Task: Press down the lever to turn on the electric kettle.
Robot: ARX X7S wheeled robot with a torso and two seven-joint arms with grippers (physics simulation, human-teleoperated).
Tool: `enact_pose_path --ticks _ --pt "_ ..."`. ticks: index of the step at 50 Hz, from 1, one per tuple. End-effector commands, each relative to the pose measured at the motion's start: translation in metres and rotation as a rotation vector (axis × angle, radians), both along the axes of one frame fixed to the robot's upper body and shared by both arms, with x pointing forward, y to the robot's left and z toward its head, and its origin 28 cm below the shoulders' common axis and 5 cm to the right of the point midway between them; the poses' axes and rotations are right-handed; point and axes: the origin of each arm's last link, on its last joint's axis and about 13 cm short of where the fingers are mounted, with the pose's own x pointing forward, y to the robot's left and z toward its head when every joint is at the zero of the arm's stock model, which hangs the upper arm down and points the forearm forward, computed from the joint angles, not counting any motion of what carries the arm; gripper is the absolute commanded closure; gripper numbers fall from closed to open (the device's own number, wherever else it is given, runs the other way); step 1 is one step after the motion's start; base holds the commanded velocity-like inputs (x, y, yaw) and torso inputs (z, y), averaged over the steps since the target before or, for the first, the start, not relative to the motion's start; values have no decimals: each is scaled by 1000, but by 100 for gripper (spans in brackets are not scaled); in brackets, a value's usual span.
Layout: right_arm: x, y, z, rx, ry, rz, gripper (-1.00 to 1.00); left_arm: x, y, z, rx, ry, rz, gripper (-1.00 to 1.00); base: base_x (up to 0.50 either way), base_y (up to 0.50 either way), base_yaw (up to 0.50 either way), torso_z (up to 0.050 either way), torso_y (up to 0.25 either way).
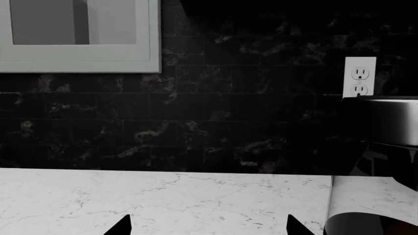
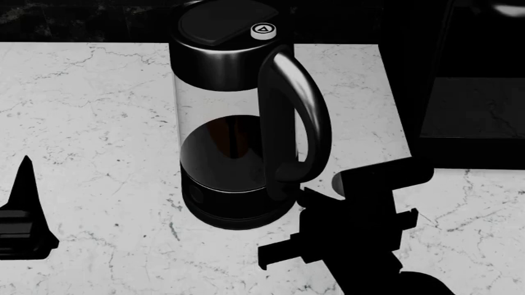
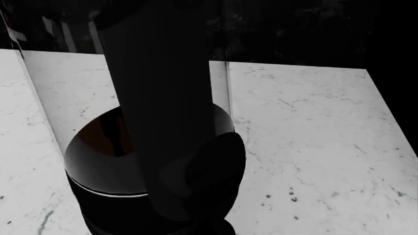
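The electric kettle [image 2: 233,123] stands upright on the white marble counter [image 2: 90,110], with a clear glass body, black lid and base, and its curved handle [image 2: 299,110] facing front right. It fills the right wrist view [image 3: 150,147] and shows at the edge of the left wrist view [image 1: 385,122]. My right gripper [image 2: 320,203] is a black shape right at the handle's foot by the base; no spread fingertips show, so it looks shut. The lever is lost in black there; I cannot pick it out. My left gripper [image 1: 209,227] is open and empty, well left of the kettle [image 2: 24,209].
A black boxy oven [image 2: 476,92] stands at the back right, close to the kettle. The dark tiled wall [image 1: 216,122] carries a white outlet [image 1: 359,76] and a white window frame [image 1: 78,61]. A white round button [image 2: 262,29] sits on the lid.
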Motion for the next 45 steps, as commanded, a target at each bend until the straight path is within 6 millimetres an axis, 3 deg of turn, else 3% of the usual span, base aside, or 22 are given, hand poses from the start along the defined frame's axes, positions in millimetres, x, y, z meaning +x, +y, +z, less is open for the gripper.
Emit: enact_pose_path --ticks 1,22,45 --pt "12 -4 -7 12 35 -28 100 -1 0 0 0 -3 -1 -100 0 0 0 0 0" --pt "28 -2 -19 2 93 -22 100 3 1 -2 -3 7 4 -100 1 0 0 0 0" --pt "18 0 -44 21 168 -3 100 1 2 1 -8 0 8 -100 2 1 3 0 -3"
